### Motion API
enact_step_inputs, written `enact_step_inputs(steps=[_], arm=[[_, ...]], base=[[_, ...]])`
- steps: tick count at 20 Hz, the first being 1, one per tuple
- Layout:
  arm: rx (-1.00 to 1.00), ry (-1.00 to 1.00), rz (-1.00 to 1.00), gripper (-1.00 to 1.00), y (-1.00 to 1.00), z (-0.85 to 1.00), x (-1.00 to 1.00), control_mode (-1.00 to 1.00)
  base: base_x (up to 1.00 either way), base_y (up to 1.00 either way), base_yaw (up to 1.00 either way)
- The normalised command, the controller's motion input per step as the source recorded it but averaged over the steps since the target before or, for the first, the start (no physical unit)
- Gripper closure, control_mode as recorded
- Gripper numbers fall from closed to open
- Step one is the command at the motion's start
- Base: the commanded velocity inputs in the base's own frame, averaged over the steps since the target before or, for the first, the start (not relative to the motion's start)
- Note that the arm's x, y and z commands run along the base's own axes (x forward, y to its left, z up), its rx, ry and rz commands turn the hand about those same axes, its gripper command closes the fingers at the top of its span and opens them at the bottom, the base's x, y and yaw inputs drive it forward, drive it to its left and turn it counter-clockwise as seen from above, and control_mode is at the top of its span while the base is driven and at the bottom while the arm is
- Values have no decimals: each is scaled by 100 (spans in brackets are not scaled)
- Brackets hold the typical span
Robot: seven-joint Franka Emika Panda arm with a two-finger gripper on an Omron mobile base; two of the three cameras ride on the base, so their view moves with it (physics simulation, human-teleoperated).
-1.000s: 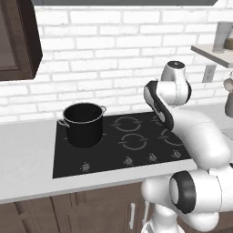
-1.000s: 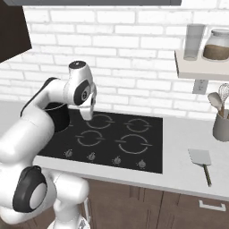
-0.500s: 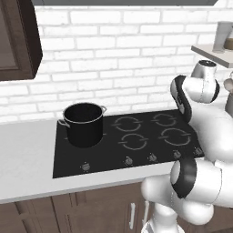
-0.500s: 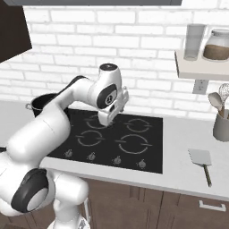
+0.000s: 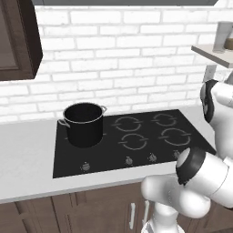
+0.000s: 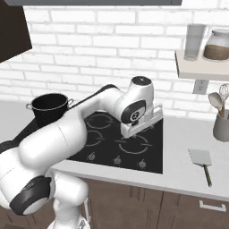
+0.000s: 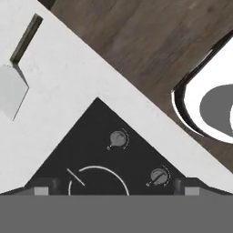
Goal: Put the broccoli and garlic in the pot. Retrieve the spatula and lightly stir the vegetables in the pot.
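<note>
The black pot [image 5: 84, 124] stands on the cooktop's back left burner, also seen as the pot [image 6: 50, 106] at the left of the right base view. Its inside is dark, and broccoli and garlic are hidden from me. The spatula [image 6: 203, 163] lies flat on the counter right of the cooktop, handle toward the front edge. In the hand view the spatula [image 7: 11, 88] is at the upper left. My gripper [image 6: 129, 133] hovers over the cooktop's right half, pointing down. Its fingertips [image 7: 43, 189] stand wide apart, so the gripper [image 7: 116, 189] is open and holds nothing.
The black cooktop [image 6: 107, 147] has knobs [image 7: 117, 139] along its front. A grey utensil holder [image 6: 221, 126] sits at the back right under a shelf [image 6: 199, 69] with a jar and a glass. The brick wall runs behind; the counter's front edge drops to a wooden floor [image 7: 136, 41].
The arm has swung right, from beside the pot across the cooktop toward its right side. The pot and spatula have stayed put.
</note>
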Motion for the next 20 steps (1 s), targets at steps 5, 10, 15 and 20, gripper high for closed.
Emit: enact_step_inputs(steps=[5, 10, 15, 20], arm=[[6, -7, -39, -100, -100, -28, -51, -100], [14, -8, -34, -100, -100, -14, -41, -100], [17, -8, -29, -100, -100, -10, -15, -100], [18, -8, -18, -100, -86, -24, -4, -100]], base=[[0, 0, 0], [0, 0, 0], [0, 0, 0], [0, 0, 0]])
